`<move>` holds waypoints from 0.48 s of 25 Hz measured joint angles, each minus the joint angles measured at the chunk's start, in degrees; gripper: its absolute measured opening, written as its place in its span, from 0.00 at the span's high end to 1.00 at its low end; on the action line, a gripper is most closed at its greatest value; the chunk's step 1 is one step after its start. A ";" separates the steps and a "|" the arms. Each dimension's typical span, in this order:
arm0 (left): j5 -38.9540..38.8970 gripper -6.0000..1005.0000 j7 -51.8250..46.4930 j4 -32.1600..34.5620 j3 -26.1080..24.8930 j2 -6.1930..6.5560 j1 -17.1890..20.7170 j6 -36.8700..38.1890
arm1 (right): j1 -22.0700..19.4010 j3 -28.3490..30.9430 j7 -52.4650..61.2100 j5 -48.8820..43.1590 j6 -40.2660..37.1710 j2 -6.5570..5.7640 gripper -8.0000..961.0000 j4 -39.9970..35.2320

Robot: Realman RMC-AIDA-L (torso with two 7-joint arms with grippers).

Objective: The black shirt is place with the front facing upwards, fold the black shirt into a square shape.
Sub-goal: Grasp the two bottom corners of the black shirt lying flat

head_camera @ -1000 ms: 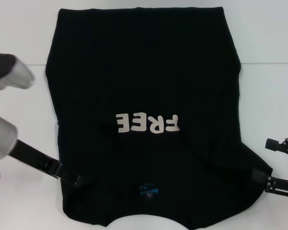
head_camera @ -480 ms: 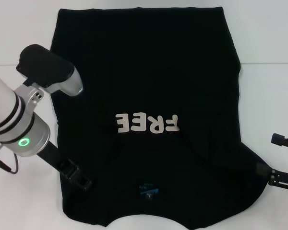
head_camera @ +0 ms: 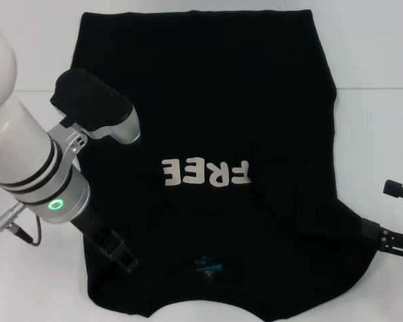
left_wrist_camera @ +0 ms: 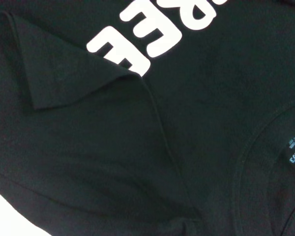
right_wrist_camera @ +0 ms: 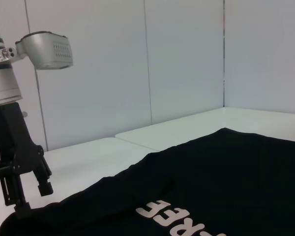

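The black shirt (head_camera: pixel 208 121) runs off the head view's bottom edge; the right hand (head_camera: pixel 401 221) is cropped.

Cloth and table finish
The black shirt (head_camera: pixel 208 100) is matt, soft cloth with smooth cream lettering (head_camera: pixel 207 173); the white table (head_camera: pixel 376 134) looks smooth.

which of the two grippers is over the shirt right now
The left gripper: it is over the black shirt near the neck label. The right gripper sits at the shirt's edge, mostly over the white table.
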 joint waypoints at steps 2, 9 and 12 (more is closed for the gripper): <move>0.14 0.10 -0.44 -0.57 0.33 -0.01 -0.08 -0.27 | 0.08 0.08 0.00 0.01 0.00 -0.01 0.02 0.00; 1.62 0.10 -2.62 -2.24 1.33 -0.03 -0.47 -1.12 | 0.30 0.12 0.00 0.06 0.00 -0.03 0.02 0.00; 1.80 0.10 -3.28 -2.29 1.51 -0.03 -0.54 -1.40 | 0.41 0.12 0.00 0.08 -0.01 -0.03 0.02 0.00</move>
